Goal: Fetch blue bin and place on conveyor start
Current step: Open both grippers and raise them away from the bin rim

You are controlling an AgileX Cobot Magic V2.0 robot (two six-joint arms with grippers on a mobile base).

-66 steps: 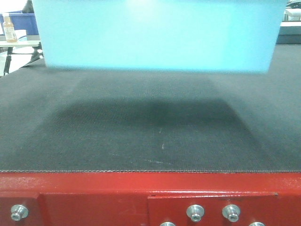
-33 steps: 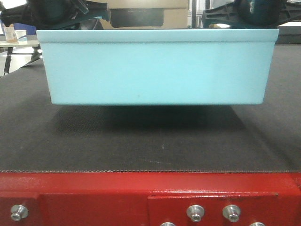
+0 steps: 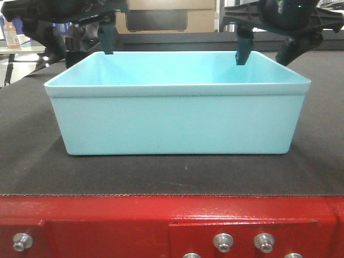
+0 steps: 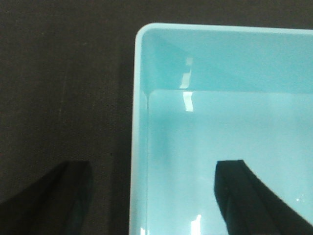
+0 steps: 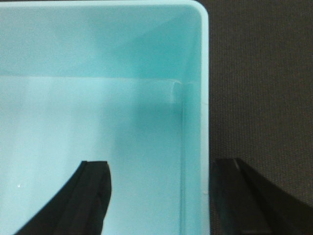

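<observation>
Blue bin (image 3: 177, 121) sits flat on the conveyor start (image 3: 161, 177) near its red front edge; placement looks done. Left gripper (image 4: 154, 166) and right gripper (image 5: 160, 166) straddle its side walls, released; only withdrawal seems left.

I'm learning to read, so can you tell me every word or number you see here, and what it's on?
No text here can be read.
Pale turquoise plastic tub: plain, no writing.
Dark grey textured belt and glossy red metal frame: no writing.
Small bottle in the far-left background: its label is too blurred to read.
</observation>
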